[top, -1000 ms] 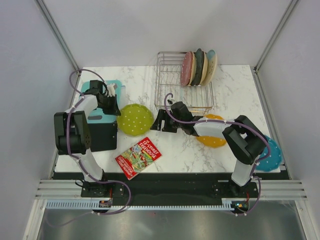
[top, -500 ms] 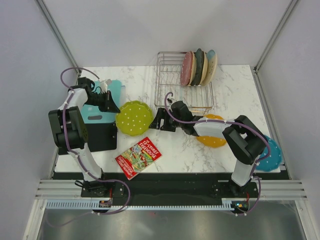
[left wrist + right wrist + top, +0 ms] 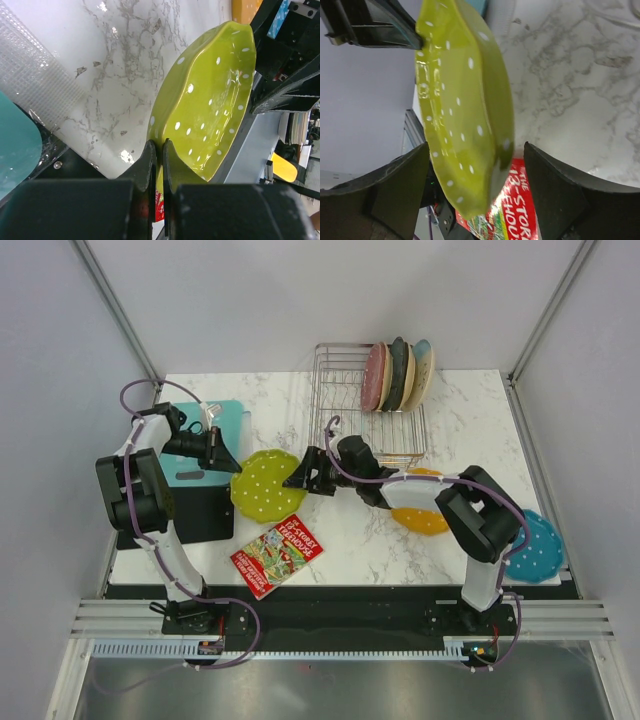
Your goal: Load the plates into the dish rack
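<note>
Right pincer point(image 3: 299, 474) has slid astride the lime plate point(image 3: 263, 486), which left pincer point(image 3: 229, 457) grips.

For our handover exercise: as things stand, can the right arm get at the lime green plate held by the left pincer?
Probably yes: the right pincer is open, straddling the free rim of the lime green plate with nothing between. The left pincer grips only the opposite rim.

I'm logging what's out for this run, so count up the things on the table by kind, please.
Plates: 9 (6 racked plates, lime green plate, orange plate, blue plate)
Dish rack: 1
Teal board: 1
Booklet: 1
Black mat: 1
Total: 13
</note>
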